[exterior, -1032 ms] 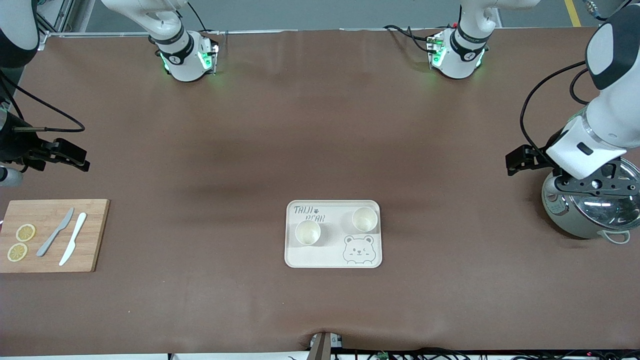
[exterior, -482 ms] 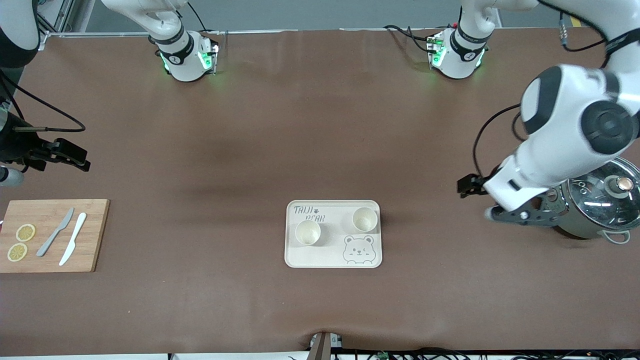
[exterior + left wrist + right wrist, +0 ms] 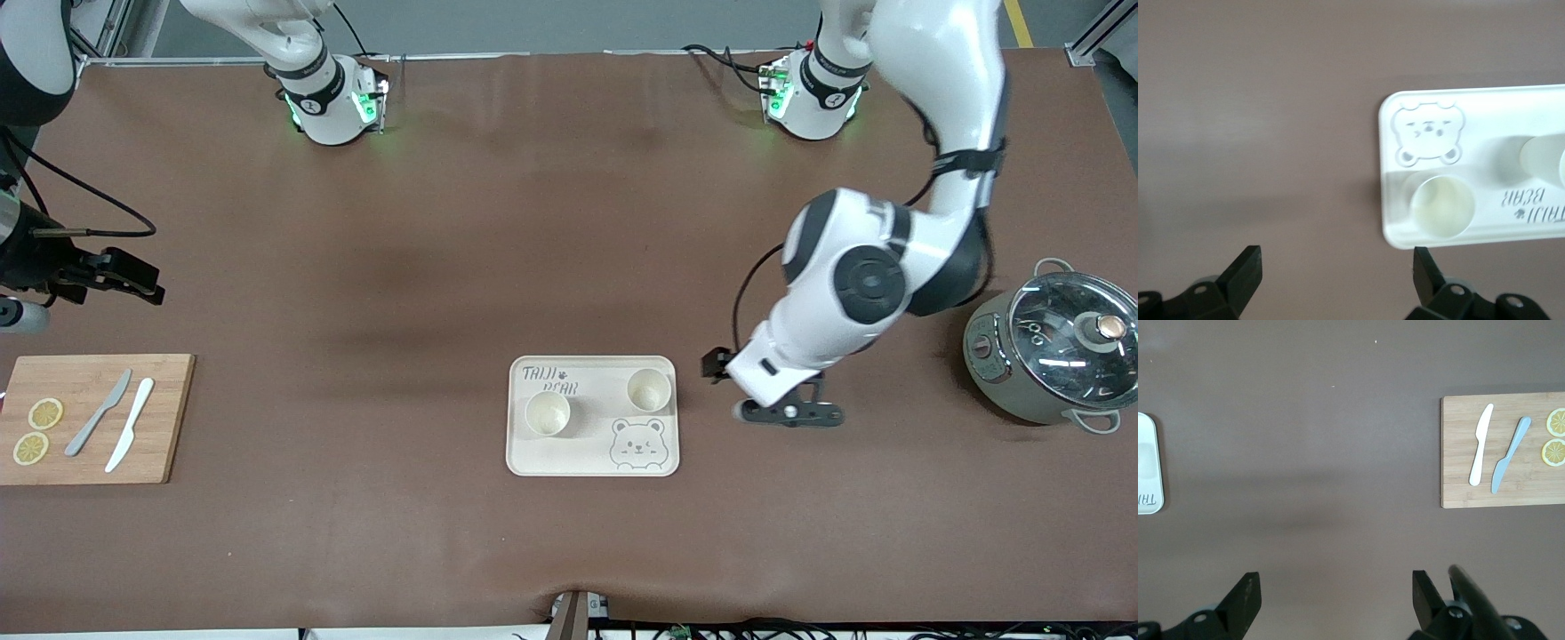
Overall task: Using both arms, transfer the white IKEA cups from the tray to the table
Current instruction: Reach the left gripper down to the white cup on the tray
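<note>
Two white IKEA cups stand upright on a cream tray printed with a bear. One cup is toward the right arm's end, the other cup toward the left arm's end. My left gripper hangs open over bare table beside the tray, toward the pot. The left wrist view shows its empty gripper, with the closest cup and the tray just ahead. My right gripper waits open over the table's right-arm end. In its wrist view the empty gripper is over brown mat, with the tray edge just showing.
A grey-green pot with a glass lid stands toward the left arm's end. A wooden cutting board at the right arm's end carries two knives and two lemon slices.
My left arm has swung from over the pot across the table to beside the tray, gripper still open. The right arm has hardly moved.
</note>
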